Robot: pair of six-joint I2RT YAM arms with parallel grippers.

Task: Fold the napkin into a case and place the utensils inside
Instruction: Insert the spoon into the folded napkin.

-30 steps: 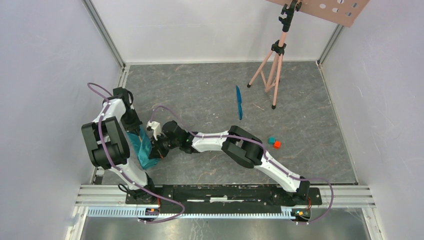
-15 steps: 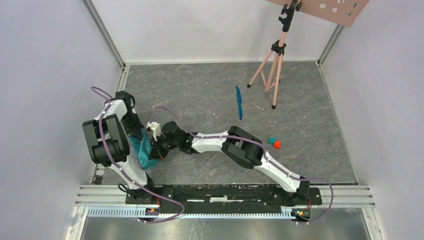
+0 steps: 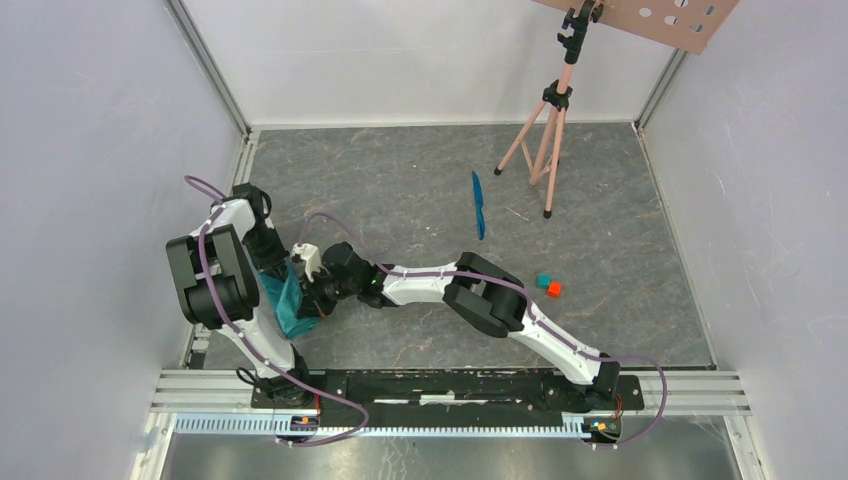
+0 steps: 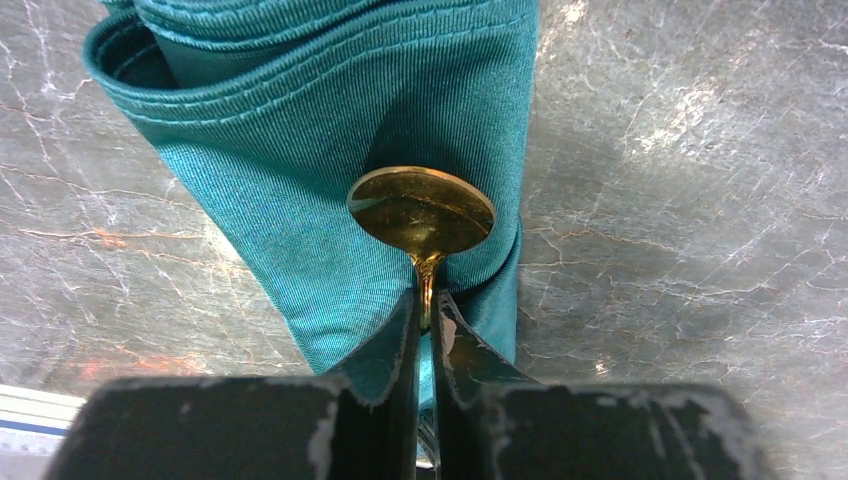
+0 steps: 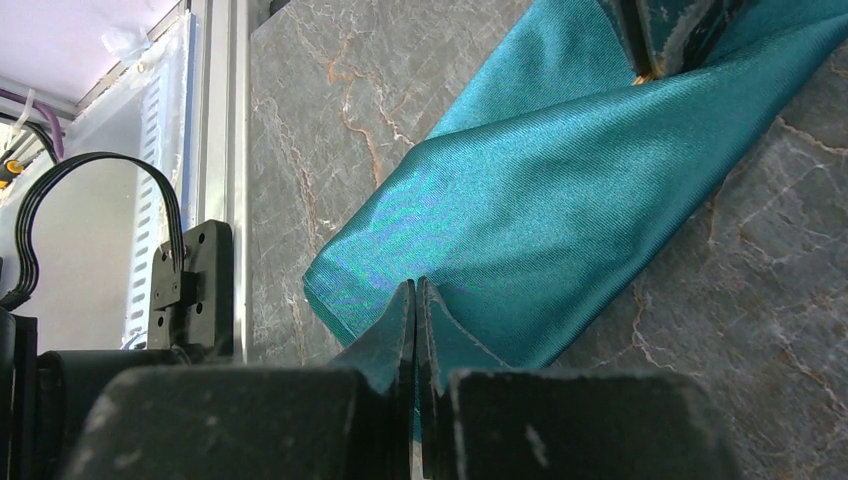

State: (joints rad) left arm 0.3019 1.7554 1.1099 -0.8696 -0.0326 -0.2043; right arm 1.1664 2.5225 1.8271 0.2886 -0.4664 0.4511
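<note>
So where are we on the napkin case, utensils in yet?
Done: the napkin is folded into a narrow layered bundle. In hand: the left gripper pinches the gold spoon by its neck, with the bowl against the cloth and not visibly tucked in. The right gripper is shut on the bundle's edge. Left: seat the spoon, then fetch the blue knife, lying far from the cloth.

The top camera looks down from above and behind the arm bases (image 3: 600, 378), covering the whole table (image 3: 420, 190). Each wrist camera faces forward along its own fingers (image 4: 380, 390), close to the surface. All views share the napkin (image 3: 287, 300)
</note>
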